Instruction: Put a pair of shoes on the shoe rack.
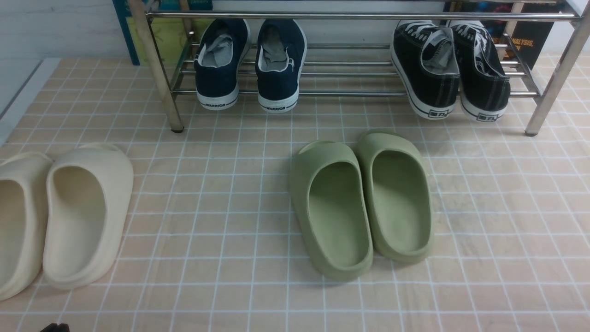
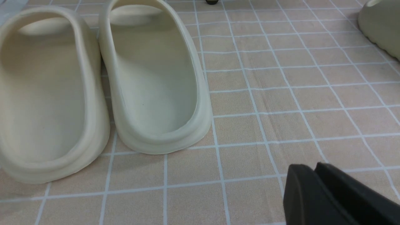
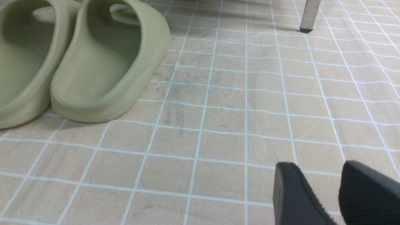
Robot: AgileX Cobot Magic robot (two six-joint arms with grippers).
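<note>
Shoes first: the two navy blue canvas slip-on sneakers with white rubber soles (image 1: 249,64) sit side by side on the low chrome-steel shoe rack (image 1: 350,74), heels toward me, toes pointing away. Well ahead of both sets of fingers, nothing touching them. I read the placing as done.

Left gripper (image 2: 315,170): the two black pads look nearly pressed together, only a thin seam between them, nothing in it. Cream foam slippers (image 2: 103,84) lie ahead of those fingers and off to one side, apart from them.

Right gripper (image 3: 315,175): pads spread with a clear gap, bare tiled floor (image 3: 218,131) showing through it, nothing held. Olive green foam slippers (image 3: 78,59) lie ahead and off to one side. A chrome rack leg (image 3: 307,15) stands further ahead.

Handling, if I have to nudge either sneaker: my guess is light, soft canvas upper that will collapse under a pinch, stiffer rubber at the sole and heel band. I'd take it at the heel, one finger inside the lined collar, one outside on the rubber band. Thin bars give little support, so a push could tip a toe between them. Black lace-up sneakers (image 1: 449,69) sit further along the same rack, well clear of the navy pair.
</note>
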